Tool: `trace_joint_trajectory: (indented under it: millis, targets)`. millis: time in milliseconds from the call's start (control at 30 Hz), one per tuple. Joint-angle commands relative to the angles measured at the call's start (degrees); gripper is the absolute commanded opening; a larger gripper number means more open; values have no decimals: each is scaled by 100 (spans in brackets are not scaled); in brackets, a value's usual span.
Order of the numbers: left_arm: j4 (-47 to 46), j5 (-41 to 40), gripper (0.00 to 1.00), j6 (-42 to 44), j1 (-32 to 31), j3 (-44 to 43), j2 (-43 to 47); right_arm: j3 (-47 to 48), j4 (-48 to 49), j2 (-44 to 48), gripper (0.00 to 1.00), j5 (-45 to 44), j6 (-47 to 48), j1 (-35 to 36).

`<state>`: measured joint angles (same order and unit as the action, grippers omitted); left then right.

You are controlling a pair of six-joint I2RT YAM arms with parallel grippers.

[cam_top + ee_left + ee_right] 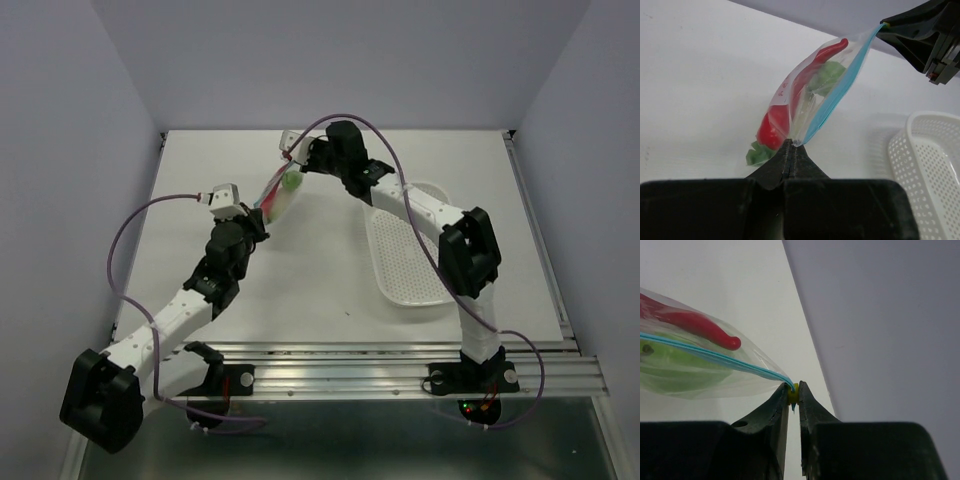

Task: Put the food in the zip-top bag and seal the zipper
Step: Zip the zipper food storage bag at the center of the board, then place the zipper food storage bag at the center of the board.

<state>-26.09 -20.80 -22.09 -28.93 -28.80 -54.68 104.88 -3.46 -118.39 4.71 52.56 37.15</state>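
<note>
While bag (801, 102) stretches taut, left fingers (788, 154) clench one zipper (841, 90) end, right fingers (788, 396) clench other; chili (812, 67), green pieces (827, 75) inside.

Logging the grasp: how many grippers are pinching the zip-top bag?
2. The left gripper clamps the zip-top bag at its lower corner; the right gripper clamps the zipper's far end.
</note>
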Motion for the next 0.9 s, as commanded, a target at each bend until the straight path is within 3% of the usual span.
trace_joint_trajectory:
  millis: [0,367,633,767,833,867]
  targets:
    - [-450,338,0,723,107,-65,-341,-143,988,-35,8,-217,-395,-93]
    - [-547,1164,0,451,80,471,-650,-1531,1058,219,8,-445,-457,-93]
    - [-274,1139,0,126,-446,629,-738,-2480,1058,799,9,-691,-545,-93]
    - [76,964,0,-208,-657,674,-658,-2849,997,1159,14,-700,-632,-93]
    - [287,911,3,-418,-702,665,-711,-2938,796,1370,18,-533,-694,-93]
    - [384,885,11,-498,-737,656,-746,-2973,690,1441,21,-524,-677,-93]
